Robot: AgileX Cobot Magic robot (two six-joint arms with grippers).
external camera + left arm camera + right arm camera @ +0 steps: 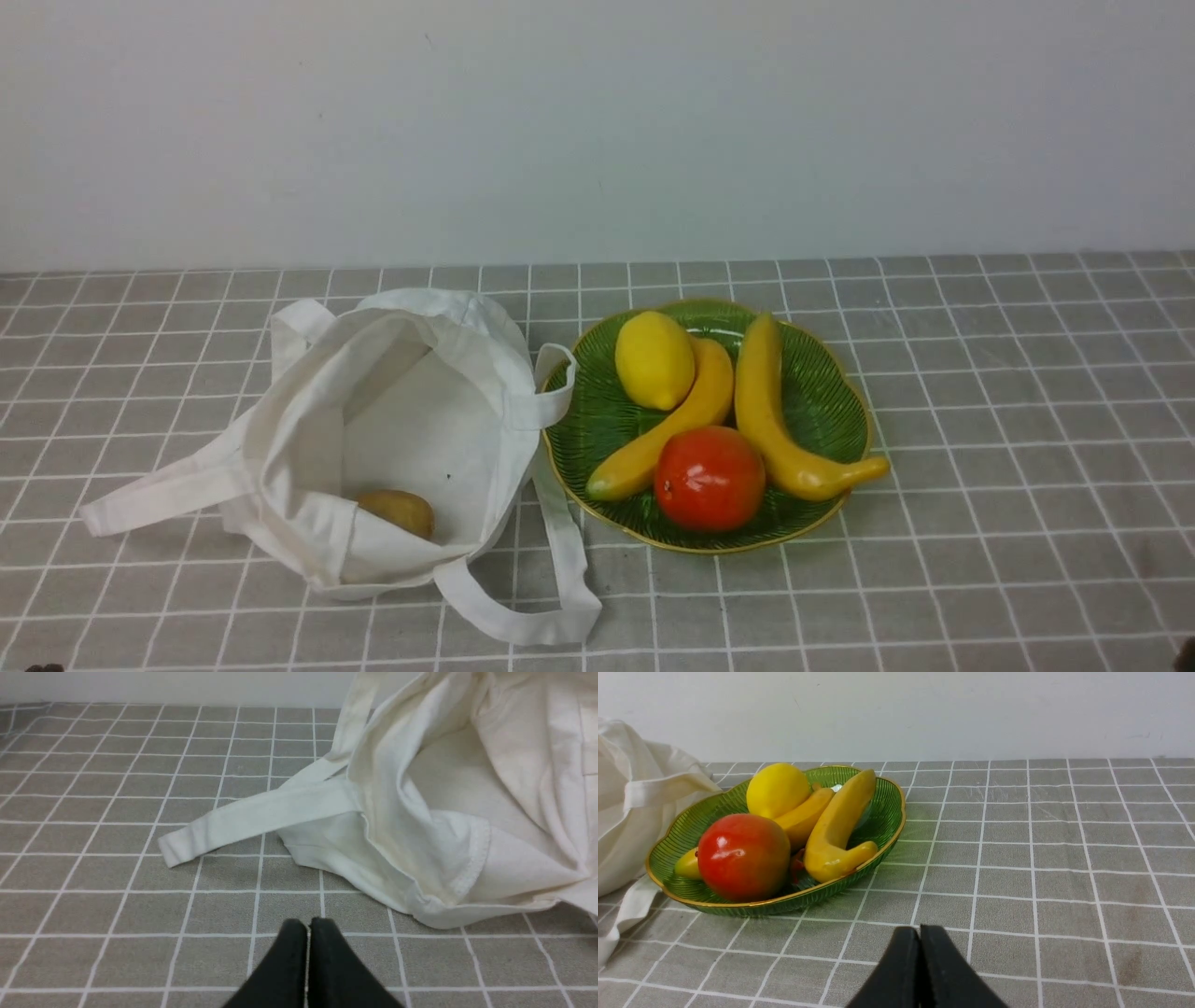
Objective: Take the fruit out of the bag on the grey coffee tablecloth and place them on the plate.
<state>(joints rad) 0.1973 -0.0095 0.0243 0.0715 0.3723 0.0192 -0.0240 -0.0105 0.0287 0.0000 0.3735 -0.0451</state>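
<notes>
a: still one left in the bag (401, 439): brown-olive fruit (400, 511) low inside, near the front hem, left of the plate (831, 411).

b: already on the plate: red-orange fruit (709, 478) at the front, lemon (653, 360) and two bananas (780, 411) behind.

a: left fingers (308, 926) pressed together, holding nothing, just short of the bag's near edge. right fingers (920, 933) together too, empty, on the plate's far side from the bag.

b: probably between picks. next: spread the left fingers, reach through the bag's mouth, avoid snagging the strap (541, 560) beside the plate.
</notes>
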